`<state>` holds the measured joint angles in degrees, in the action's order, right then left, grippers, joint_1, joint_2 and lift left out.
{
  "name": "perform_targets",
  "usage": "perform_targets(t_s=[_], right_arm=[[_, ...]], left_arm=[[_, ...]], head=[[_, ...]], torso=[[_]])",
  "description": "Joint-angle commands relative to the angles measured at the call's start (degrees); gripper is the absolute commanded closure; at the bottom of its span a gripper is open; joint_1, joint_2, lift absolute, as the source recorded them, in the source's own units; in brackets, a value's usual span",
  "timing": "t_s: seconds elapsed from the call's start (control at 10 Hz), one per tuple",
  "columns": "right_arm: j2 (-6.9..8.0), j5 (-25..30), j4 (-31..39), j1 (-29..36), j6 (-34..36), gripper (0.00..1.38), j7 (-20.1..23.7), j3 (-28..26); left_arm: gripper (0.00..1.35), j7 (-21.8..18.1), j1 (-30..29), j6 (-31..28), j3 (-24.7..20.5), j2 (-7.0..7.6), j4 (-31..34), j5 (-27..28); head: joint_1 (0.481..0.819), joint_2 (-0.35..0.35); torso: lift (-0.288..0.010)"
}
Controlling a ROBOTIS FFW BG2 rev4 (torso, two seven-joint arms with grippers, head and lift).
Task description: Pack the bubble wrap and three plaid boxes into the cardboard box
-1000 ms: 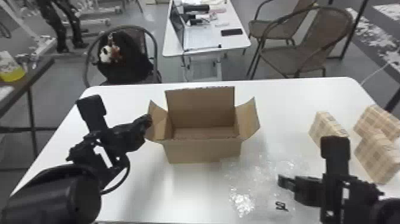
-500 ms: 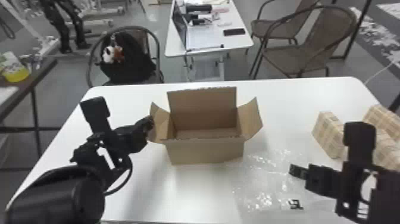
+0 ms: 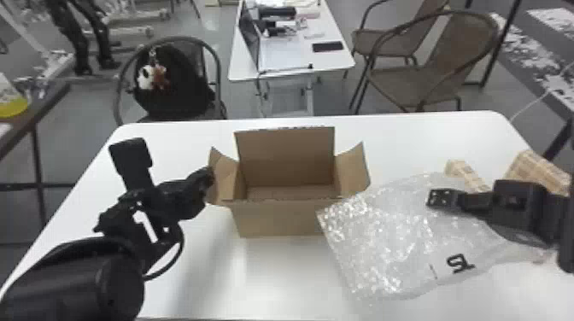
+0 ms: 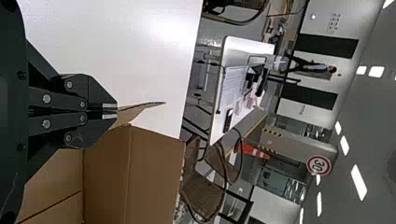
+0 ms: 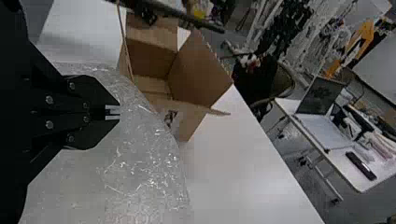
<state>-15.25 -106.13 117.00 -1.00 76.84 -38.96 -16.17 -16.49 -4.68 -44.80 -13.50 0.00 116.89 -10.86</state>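
Observation:
The left gripper (image 3: 207,173) is at the left flap of the open cardboard box (image 3: 277,217); the left wrist view has the gripper (image 4: 110,111) shut on that flap (image 4: 135,111). On the right, the right gripper (image 3: 433,198) is raised over the table, holding the bubble wrap (image 3: 384,230), which hangs as a wide sheet beside the box. Seen from the right wrist, the gripper (image 5: 113,112) is shut, with the wrap (image 5: 140,163) at its fingertips. Plaid boxes (image 3: 467,175) (image 3: 534,170) stand at the table's right, partly hidden by wrap and right arm.
The white table (image 3: 252,277) has bare surface in front of the cardboard box and behind it. Beyond the far edge are a chair with a black bag (image 3: 171,81), a second table (image 3: 290,55) with a laptop, and wicker chairs (image 3: 440,64).
The right gripper has moved up, and the bubble wrap, flat on the table before, has risen with it and spread out. The left arm keeps its place at the flap.

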Motion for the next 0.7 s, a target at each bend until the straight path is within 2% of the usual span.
perform_targets(t_s=[0.0, 0.3, 0.4, 0.5, 0.6], right_arm=[[-1.45, -7.4, -0.5, -2.8, -1.0, 1.17, 0.1, 1.0], [-3.91, -7.8, 0.6, -8.8, -4.2, 1.17, 4.7, 0.8], [-3.82, -5.6, 0.9, -10.0, -5.3, 1.17, 5.8, 0.7], [-1.63, -0.5, -0.3, -11.0, -6.2, 1.17, 9.8, 1.4], [1.71, 6.2, -3.8, -12.6, -7.1, 1.17, 15.9, 4.5]], left_arm=[[1.21, 0.1, 0.1, -0.2, 0.4, -0.15, 0.0, 0.2], [1.21, 0.8, 0.7, -0.6, 1.7, -0.15, -0.7, 0.4], [1.21, 0.9, 1.0, -0.6, 2.2, -0.15, -1.0, 0.5], [1.21, 1.1, 1.3, -0.6, 2.7, -0.15, -1.2, 0.5], [1.21, 1.1, 1.3, -0.6, 2.6, -0.15, -1.2, 0.3]], head=[[0.695, 0.143], [0.695, 0.156], [0.68, 0.149], [0.663, 0.137], [0.648, 0.133]], torso=[[-0.132], [-0.132], [-0.132], [-0.132], [-0.132]])
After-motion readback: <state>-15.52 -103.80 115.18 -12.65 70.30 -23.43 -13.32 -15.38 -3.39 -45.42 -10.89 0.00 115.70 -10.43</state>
